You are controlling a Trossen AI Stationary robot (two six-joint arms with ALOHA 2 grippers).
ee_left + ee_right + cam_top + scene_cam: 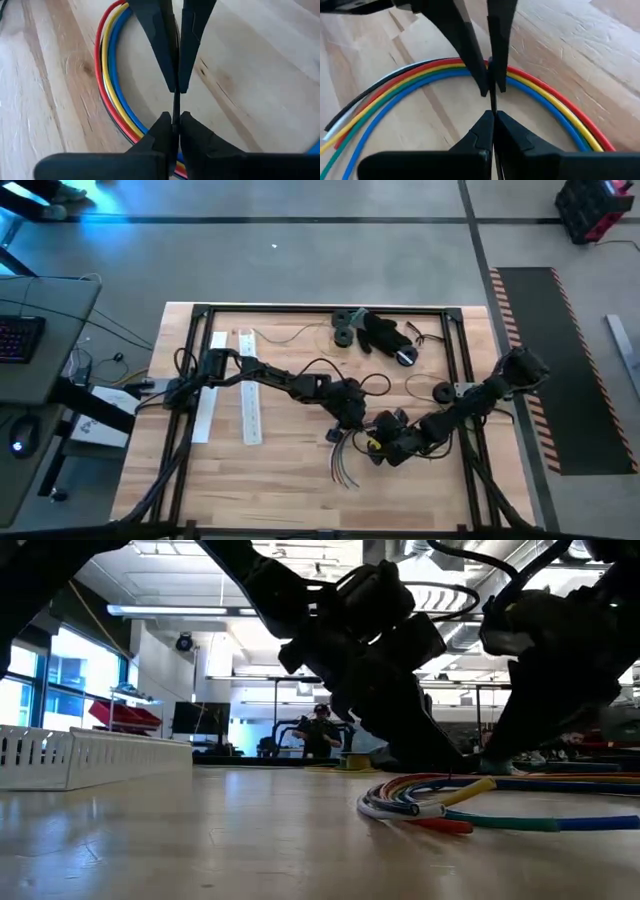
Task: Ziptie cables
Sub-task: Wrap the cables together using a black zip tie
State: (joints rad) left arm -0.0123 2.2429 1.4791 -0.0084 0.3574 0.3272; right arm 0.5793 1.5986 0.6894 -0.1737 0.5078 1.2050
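High view: both grippers are meeting over the cables (345,465) at lower centre. The left gripper (176,102) and right gripper (491,102) are each pinching a thin black strip (176,107).

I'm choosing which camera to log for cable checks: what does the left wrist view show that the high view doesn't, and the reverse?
Only the left wrist view shows the left gripper up close, its fingers shut on a thin black strip, with red, yellow and blue cables curving past on the wood.

Only the high view shows the layout: both arms meeting near the table centre, the right gripper beside the left, two white strips to the left, and a black heap at the far edge.

Both show the cables on the wooden tabletop at the left gripper.
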